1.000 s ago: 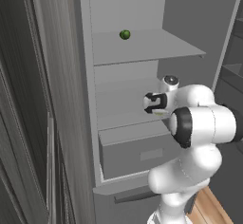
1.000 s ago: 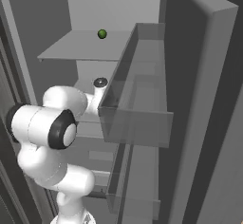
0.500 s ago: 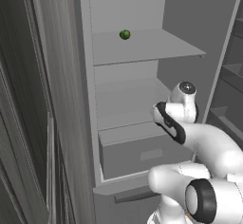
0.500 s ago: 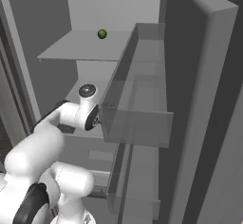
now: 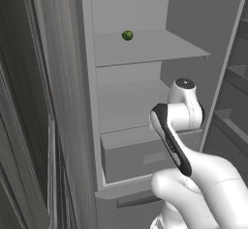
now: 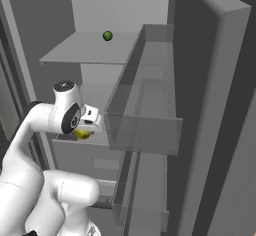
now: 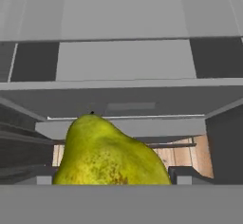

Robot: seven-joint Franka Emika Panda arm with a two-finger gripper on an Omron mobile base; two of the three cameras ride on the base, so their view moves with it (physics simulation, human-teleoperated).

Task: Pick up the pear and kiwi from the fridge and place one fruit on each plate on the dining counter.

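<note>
Claw point(image 6: 84, 131) is clamped on the pear point(image 7: 109, 154), held just off the front edge of the fridge point(image 5: 140, 48) drawer; next I carry it to a dining counter plate.

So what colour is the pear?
Yellow-green with small brown speckles; the pear shows best in the hand view.

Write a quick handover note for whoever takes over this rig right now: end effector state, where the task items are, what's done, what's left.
End effector: shut on the pear, held in front of the open fridge, above the drawer.
A dark green ball sits on the upper shelf; it is the kiwi.
Done: pear picked up.
Left: carry the pear to a plate on the dining counter, then fetch the kiwi and place it on the other plate.
</note>
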